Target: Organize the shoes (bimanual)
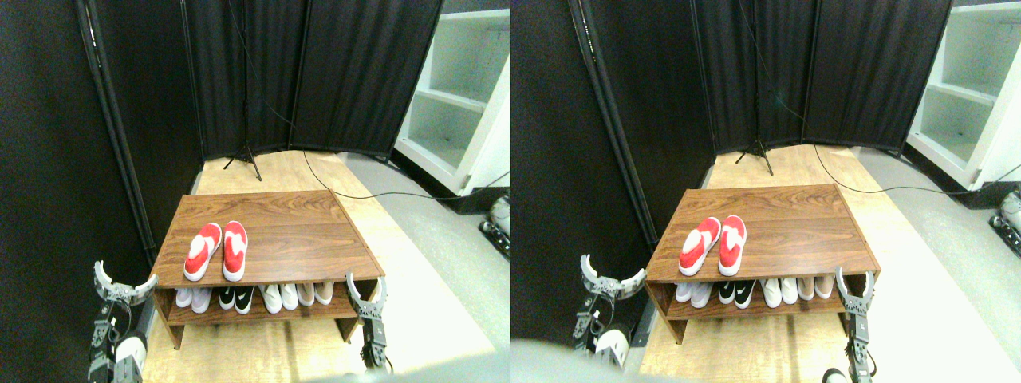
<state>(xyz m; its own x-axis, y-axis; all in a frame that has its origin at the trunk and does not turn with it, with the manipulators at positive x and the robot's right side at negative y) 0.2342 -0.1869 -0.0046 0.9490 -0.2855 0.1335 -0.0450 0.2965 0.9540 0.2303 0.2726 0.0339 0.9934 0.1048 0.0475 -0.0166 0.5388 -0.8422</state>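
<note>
Resting side by side on the left part of a low wooden shoe rack's top [303, 239], toes pointing toward the camera, the pair of red slip-on shoes [216, 250] sits near the front edge, heels close together and the left one angled slightly outward. Below, on the lower shelf [263, 313], a row of white, black-and-white and beige shoes [255, 296] lines up, while the left gripper [124, 281] hangs with jaws spread wide off the rack's left front corner and the right gripper [366, 290] stands with jaws parted at the right front corner, neither holding anything.
</note>
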